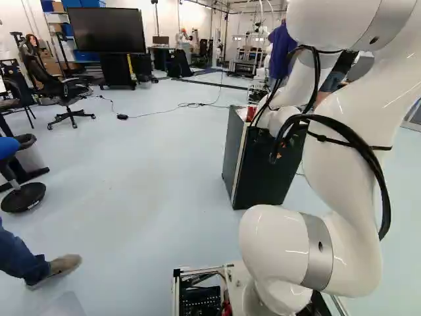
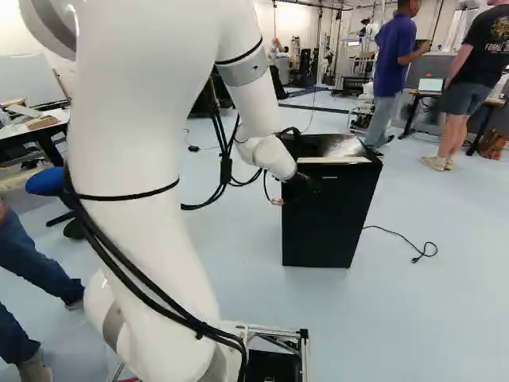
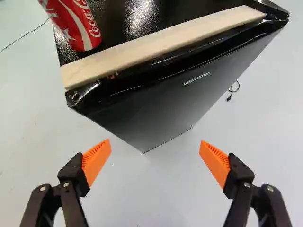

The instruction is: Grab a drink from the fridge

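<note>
The pale floor [image 2: 429, 318] is crossed in the right base view by the white arm [image 2: 143, 159], which is stretched forward with its wrist near the fridge [image 2: 326, 219]. The fridge, a dark upright box, is seen right of the middle in both base views. Its door [image 3: 165, 99] appears to be closed, so what is kept inside cannot be told. The black gripper [image 3: 155, 143] is held spread wide, with nothing between its orange pads [image 3: 96, 161]; the upper front edge of the fridge is seen ahead of it. Along that edge a pale wooden strip [image 3: 161, 45] is laid on the glossy top. Smallest is a red drink can [image 3: 78, 23], placed on top of the fridge behind one end of the strip; no drink is seen inside.

The task is judged to be at an early stage: the approach is largely made, but no drink is grasped and no door is opened. Still to be done, it seems, are the pulling open of the door, the reaching in, the grip on a drink and the lifting out.
</note>
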{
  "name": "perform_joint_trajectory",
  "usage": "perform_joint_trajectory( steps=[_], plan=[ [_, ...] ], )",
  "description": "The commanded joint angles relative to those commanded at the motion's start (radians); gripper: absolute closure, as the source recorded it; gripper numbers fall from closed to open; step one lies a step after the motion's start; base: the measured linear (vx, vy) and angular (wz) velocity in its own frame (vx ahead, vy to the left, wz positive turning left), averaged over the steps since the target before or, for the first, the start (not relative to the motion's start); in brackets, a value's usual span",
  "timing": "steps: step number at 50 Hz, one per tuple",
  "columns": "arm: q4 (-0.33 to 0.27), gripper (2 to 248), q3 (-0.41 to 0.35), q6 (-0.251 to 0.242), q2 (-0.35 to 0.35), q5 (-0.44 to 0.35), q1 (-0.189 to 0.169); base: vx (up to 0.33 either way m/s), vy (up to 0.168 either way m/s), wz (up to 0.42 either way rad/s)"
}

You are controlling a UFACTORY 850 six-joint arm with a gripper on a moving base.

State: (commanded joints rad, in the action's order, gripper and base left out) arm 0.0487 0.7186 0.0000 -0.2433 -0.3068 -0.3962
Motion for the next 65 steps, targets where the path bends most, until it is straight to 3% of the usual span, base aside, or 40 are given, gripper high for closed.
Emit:
perform_joint_trajectory(
  steps=[15, 29, 47, 65],
  plan=[
    [0.0, 3, -0.062, 0.0, 0.089, -0.035, 0.031, 0.0, 0.0, 0.0],
    [0.0, 3, -0.058, 0.0, 0.118, -0.092, 0.076, 0.0, 0.0, 0.0],
    [0.0, 3, 0.008, 0.0, 0.1, -0.169, 0.119, 0.0, 0.0, 0.0],
    [0.0, 3, 0.096, 0.0, 0.028, -0.206, 0.142, 0.0, 0.0, 0.0]
  ],
)
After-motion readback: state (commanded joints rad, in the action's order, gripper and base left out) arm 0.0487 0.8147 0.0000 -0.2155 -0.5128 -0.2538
